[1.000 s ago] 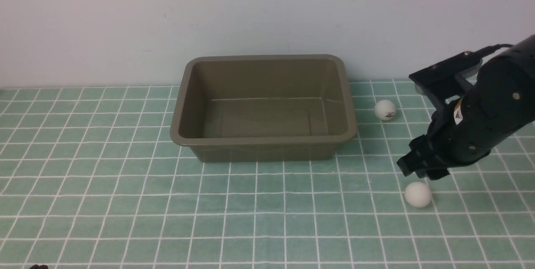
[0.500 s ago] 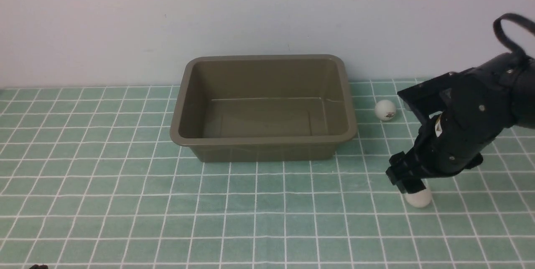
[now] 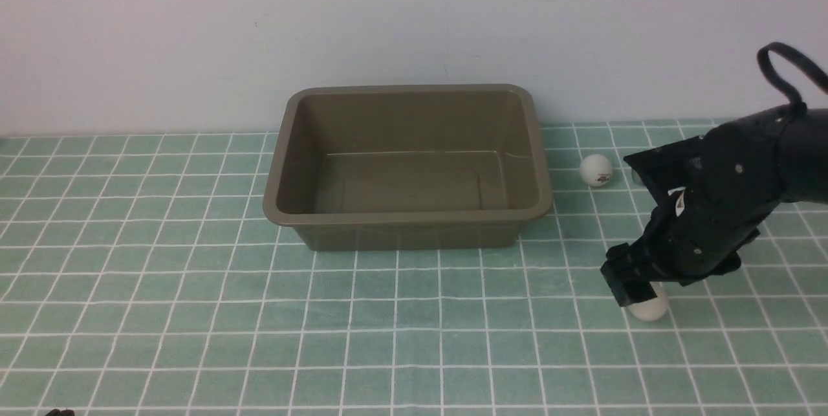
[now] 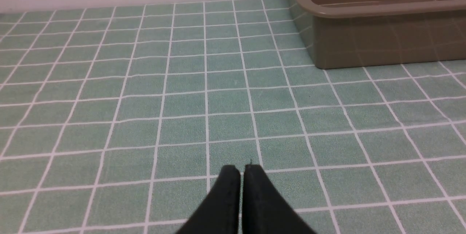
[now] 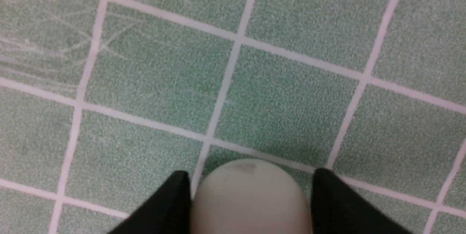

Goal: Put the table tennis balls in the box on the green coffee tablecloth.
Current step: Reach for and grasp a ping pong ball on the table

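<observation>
The olive-brown box (image 3: 407, 217) stands empty on the green coffee tablecloth (image 3: 194, 312); the left wrist view shows its corner (image 4: 382, 8). One white table tennis ball (image 3: 650, 310) lies on the cloth to the box's front right. My right gripper (image 3: 637, 296) is down over it, and in the right wrist view the two black fingers press on either side of the ball (image 5: 251, 199). A second table tennis ball (image 3: 596, 170), with a small logo, rests beside the box's right wall. My left gripper (image 4: 242, 170) is shut and empty, low over the cloth left of the box.
A pale wall runs right behind the box. The right arm (image 3: 731, 209) reaches in from the right edge, with a cable loop above it. Bare cloth stretches across the front and left.
My right gripper came down and forward over the nearer ball, and its fingers closed in from wide open onto the ball's sides. The box and the far ball stayed put.
</observation>
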Tool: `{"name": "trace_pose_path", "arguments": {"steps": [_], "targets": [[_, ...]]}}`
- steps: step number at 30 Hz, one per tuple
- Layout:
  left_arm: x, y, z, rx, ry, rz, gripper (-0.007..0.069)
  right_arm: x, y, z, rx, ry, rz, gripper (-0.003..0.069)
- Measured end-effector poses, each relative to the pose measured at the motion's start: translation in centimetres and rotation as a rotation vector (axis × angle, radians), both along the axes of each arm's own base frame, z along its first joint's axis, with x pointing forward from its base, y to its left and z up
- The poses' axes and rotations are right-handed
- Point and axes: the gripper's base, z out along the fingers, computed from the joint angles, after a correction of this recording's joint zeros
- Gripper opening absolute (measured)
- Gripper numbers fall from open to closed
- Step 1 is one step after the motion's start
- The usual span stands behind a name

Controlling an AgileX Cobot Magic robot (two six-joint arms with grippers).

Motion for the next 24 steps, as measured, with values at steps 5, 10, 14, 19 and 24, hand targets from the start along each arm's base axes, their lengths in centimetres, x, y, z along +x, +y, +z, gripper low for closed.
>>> {"name": "trace_pose_path", "arguments": {"steps": [5,10,14,19,24], "targets": [[0.0,0.0,0.0,0.000,0.000,0.000,-0.0004,0.1,0.0,0.1,-0.001,0.002,0.000,0.0360],[0.0,0.0,0.0,0.000,0.000,0.000,-0.0004,0.7,0.2,1.1,-0.004,0.004,-0.003,0.0360],[0.0,0.0,0.0,0.000,0.000,0.000,-0.0004,1.5,0.4,2.6,-0.004,-0.005,-0.007,0.0360],[0.0,0.0,0.0,0.000,0.000,0.000,-0.0004,2.8,0.7,4.8,0.003,-0.035,-0.010,0.0360],[0.0,0.0,0.0,0.000,0.000,0.000,-0.0004,4.3,2.4,9.0,0.039,-0.141,0.021,0.0360]]}}
